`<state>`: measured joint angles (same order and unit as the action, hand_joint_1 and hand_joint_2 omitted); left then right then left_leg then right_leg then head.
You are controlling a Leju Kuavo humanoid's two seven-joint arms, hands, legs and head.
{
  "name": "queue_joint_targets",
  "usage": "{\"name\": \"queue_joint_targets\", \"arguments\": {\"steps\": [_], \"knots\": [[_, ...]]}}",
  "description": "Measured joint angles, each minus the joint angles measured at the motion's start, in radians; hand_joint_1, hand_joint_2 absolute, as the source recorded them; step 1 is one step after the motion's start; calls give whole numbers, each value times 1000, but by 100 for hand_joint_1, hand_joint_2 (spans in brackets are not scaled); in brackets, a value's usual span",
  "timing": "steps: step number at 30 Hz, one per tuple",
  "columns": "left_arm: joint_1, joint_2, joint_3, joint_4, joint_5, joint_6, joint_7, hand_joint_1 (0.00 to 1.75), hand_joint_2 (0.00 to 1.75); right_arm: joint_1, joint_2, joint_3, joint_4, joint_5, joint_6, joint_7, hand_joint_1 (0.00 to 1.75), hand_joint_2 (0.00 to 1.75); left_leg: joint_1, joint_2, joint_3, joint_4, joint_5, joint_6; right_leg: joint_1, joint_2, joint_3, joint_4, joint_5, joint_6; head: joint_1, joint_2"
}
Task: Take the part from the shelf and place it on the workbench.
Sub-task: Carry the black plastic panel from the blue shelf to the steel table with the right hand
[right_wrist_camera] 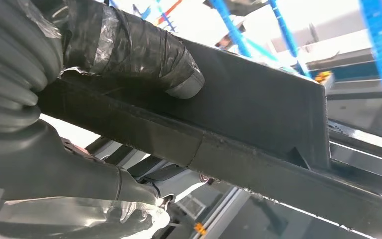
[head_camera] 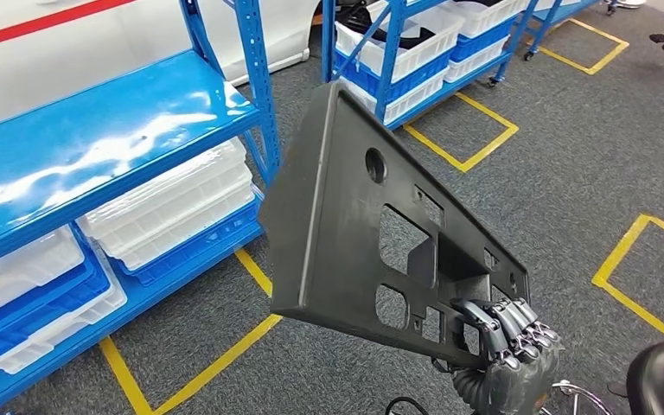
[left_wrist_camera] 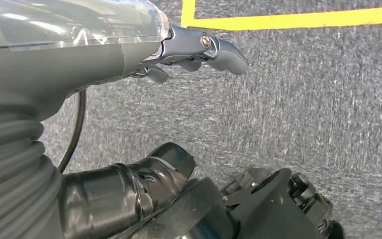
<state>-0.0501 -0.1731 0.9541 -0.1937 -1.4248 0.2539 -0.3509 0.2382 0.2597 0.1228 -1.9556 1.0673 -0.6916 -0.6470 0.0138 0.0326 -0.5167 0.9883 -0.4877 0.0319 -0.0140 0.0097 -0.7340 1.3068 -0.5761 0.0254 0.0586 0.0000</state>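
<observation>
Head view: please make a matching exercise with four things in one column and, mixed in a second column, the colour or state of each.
1. flat plastic panel with cut-outs
2. stacked plastic trays
3. glossy metal shelf board
4. floor tape lines

a. yellow
b. white
c. dark grey, held up by the right hand
d. blue

Pairs: 1-c, 2-b, 3-d, 4-a

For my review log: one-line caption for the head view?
Right hand holds the dark panel part tilted above grey carpet, beside blue shelving.
</observation>
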Motion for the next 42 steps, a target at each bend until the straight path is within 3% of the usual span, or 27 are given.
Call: {"name": "queue_joint_targets", "arguments": {"steps": [1,3,5,6,8,10,11,13,15,16,17,19,21,23,24,26,28,29,30,31,32,34,36,37,39,41,42], "knots": [[-1,0,0,0,0,0,1,0,175,4,0,-3,-1,-4,0,0,175,175,0,10,1,0,-2,-1,-1,-3,11,-19,19,1,0,0],[-2,-3,-2,0,0,1,5,0,175,17,-1,-10,-11,-15,0,0,175,175,-1,26,7,1,-7,-6,-1,-27,82,-148,80,-3,0,0],[-3,-7,-3,0,0,3,11,0,175,31,-1,-16,-28,-29,0,0,175,175,-7,39,12,5,-15,-15,7,-55,137,-254,110,-14,0,0],[-3,-9,-4,0,0,4,14,0,175,39,-2,-21,-37,-36,0,0,175,175,-9,45,14,6,-18,-20,11,-61,144,-272,109,-20,0,0],[-6,-14,-11,0,0,7,21,0,175,57,-4,-33,-54,-49,-1,0,175,175,-11,57,17,5,-22,-29,13,-45,142,-275,109,-31,-1,0],[-8,-17,-20,0,0,9,24,0,175,71,-6,-44,-68,-57,-2,0,175,175,-8,37,11,28,-45,-39,8,-29,143,-282,113,-44,-1,0],[-9,-18,-23,0,0,9,24,0,175,73,-7,-47,-73,-60,-2,0,175,175,-5,17,-4,67,-71,-43,5,-21,144,-286,116,-50,-1,0],[-7,-20,-28,0,0,10,25,0,175,75,-8,-55,-77,-65,-2,0,175,175,-3,-15,-65,199,-140,-47,5,-5,143,-286,117,-57,-1,0],[-7,-21,-31,0,0,10,25,0,175,78,-10,-63,-78,-69,-2,0,175,175,-3,-22,-114,300,-168,-49,6,15,142,-284,117,-58,-1,0],[-8,-21,-32,0,0,11,25,0,175,78,-10,-67,-78,-70,-2,0,175,175,-2,-23,-114,295,-150,-49,6,26,143,-283,116,-58,-1,0],[-9,-22,-34,0,0,11,25,0,175,79,-11,-71,-78,-71,-2,0,175,175,-1,-26,-95,249,-114,-48,6,38,144,-281,116,-57,-1,0],[-7,-23,-37,0,0,12,25,0,175,79,-12,-77,-82,-72,-3,0,175,175,2,-54,-38,111,-41,-44,6,60,144,-275,114,-53,-1,0],[-6,-23,-39,0,0,12,25,0,175,81,-12,-82,-89,-74,-4,0,175,175,3,-82,-9,34,-18,-39,8,78,136,-270,115,-42,-1,0],[-8,-24,-42,0,0,12,26,0,175,85,-13,-86,-96,-75,-4,0,175,175,1,-80,-7,23,-19,-30,7,92,128,-270,120,-28,-1,0],[-9,-25,-43,0,0,12,26,0,175,88,-13,-89,-99,-75,-5,0,175,175,1,-72,-6,19,-15,-23,6,89,126,-267,120,-23,-1,0],[-9,-27,-46,0,0,12,26,0,175,90,-14,-94,-105,-75,-5,0,175,175,4,-53,-3,11,-8,-9,6,53,106,-224,90,-15,1,0],[-6,-29,-48,0,0,11,26,0,175,90,-16,-97,-107,-75,-5,0,175,175,1,-30,-2,9,-8,-1,5,11,52,-107,26,-8,2,0],[-5,-30,-48,0,0,11,26,0,175,90,-17,-99,-108,-75,-5,0,175,175,0,-18,-3,9,-9,0,4,5,22,-42,-2,-4,2,0],[-4,-30,-48,0,0,10,27,0,175,92,-17,-101,-108,-75,-5,0,175,175,-1,-6,-3,10,-10,1,1,2,2,1,-14,-2,2,0],[-4,-30,-48,0,0,10,28,0,175,93,-18,-102,-108,-75,-5,0,175,175,-2,5,-2,10,-11,1,-1,0,0,8,-6,0,2,0],[-5,-30,-48,0,0,9,29,0,175,95,-18,-103,-108,-74,-5,0,175,175,-2,15,1,10,-13,-1,-2,-5,20,-26,19,0,2,0],[-6,-31,-48,0,0,8,31,0,175,96,-19,-105,-109,-74,-5,0,175,175,-4,31,8,10,-19,-8,0,-37,96,-163,77,-3,2,0],[-7,-32,-48,0,0,8,33,0,175,97,-19,-106,-112,-74,-5,0,175,175,-9,42,13,12,-26,-17,7,-65,143,-253,99,-14,1,0],[-7,-32,-48,0,0,8,33,0,175,98,-19,-107,-113,-74,-5,0,175,175,-11,49,14,12,-28,-22,12,-68,146,-266,96,-20,1,0],[-10,-33,-48,0,0,8,33,0,175,100,-19,-109,-116,-73,-5,0,175,175,-10,59,18,12,-32,-32,12,-49,143,-270,99,-32,0,0],[-10,-33,-48,0,0,9,33,0,175,99,-19,-110,-121,-73,-6,0,175,175,-6,34,7,45,-61,-42,8,-33,145,-278,104,-46,0,0],[-9,-33,-48,0,0,10,33,0,175,99,-19,-110,-124,-74,-6,0,175,175,-4,11,-14,93,-90,-45,5,-25,146,-281,106,-52,0,0]]}}
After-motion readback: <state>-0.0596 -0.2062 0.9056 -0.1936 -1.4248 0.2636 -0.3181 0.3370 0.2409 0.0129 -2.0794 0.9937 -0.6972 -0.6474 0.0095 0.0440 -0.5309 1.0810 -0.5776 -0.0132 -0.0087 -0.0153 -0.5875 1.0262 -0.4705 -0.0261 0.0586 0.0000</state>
